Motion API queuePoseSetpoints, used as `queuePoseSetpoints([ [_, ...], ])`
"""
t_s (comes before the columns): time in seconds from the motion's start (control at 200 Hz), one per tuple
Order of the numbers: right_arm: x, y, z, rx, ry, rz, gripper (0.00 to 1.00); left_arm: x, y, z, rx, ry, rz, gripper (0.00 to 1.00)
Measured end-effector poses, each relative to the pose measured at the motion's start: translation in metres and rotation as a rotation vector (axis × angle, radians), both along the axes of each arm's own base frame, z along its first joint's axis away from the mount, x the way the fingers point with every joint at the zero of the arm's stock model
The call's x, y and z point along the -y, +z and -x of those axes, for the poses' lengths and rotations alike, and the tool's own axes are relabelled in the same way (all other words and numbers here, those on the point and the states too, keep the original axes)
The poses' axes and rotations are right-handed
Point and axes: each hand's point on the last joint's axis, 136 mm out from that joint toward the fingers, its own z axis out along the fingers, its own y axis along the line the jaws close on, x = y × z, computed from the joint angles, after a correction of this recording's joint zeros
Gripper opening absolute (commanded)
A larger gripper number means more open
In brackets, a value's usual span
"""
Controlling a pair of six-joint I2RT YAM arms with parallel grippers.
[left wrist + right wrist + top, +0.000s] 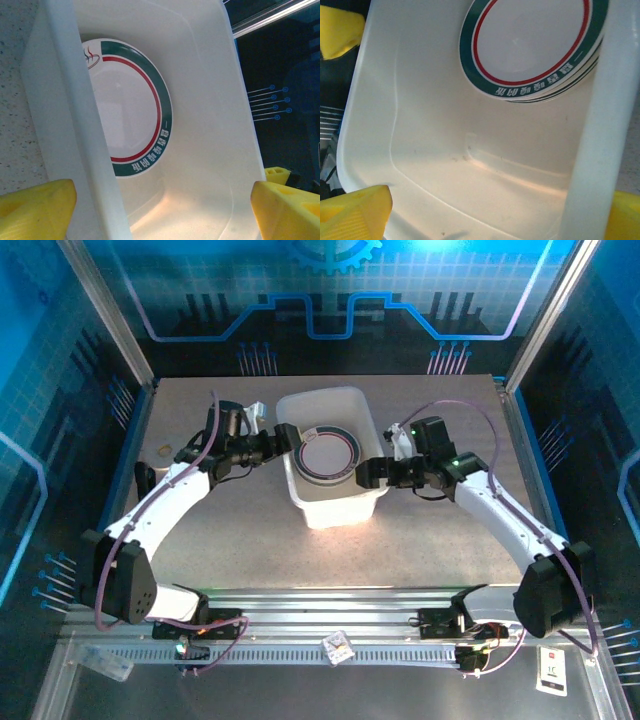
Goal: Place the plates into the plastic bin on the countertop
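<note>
The plastic bin (335, 508) stands mid-countertop (230, 530). Inside it lies a stack of plates (328, 453), pale with a green and red ring round the rim. My left gripper (285, 440) is at the bin's left wall, open. In the left wrist view its yellow fingers (35, 210) stand wide apart, the left gripper (160, 215) astride the bin's rim (75, 125), the top plate (127, 110) ahead. My right gripper (365, 475) is at the right wall, open. The right gripper (487, 217) spans that rim (600, 150), with the plates (530, 40) beyond.
A small cream disc (165, 450) lies on the countertop at the far left, beside the left arm. Blue panels and metal posts wall in the back and sides. A metal rail (330, 625) runs along the near edge by the arm bases.
</note>
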Motion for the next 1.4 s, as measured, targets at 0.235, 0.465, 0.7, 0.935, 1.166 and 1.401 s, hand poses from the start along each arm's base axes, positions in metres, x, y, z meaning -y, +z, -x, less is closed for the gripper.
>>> queuePoseSetpoints([
  [0.235,-0.003,-0.001,-0.002,-0.001,0.008,-0.007,0.98,-0.009,-0.005,0.001,-0.002,-0.011,-0.036,0.91],
  [0.465,0.043,0.007,-0.030,0.053,-0.139,0.030,0.99,-0.045,0.006,-0.012,0.035,0.058,-0.062,0.92],
  [0.7,0.129,0.010,-0.061,0.125,-0.404,0.118,1.00,-0.094,0.023,-0.002,0.116,0.165,-0.117,0.92],
  [0.935,0.200,-0.058,-0.042,0.211,-0.604,0.400,1.00,-0.140,-0.056,0.039,0.129,0.306,-0.360,0.99],
  [1.166,0.220,-0.140,-0.032,0.288,-0.624,0.567,1.00,-0.187,-0.142,0.049,0.082,0.389,-0.665,0.99],
  [1.401,0.201,-0.126,-0.082,0.535,-0.579,0.553,1.00,-0.188,-0.137,0.003,0.288,0.395,-0.716,0.99],
])
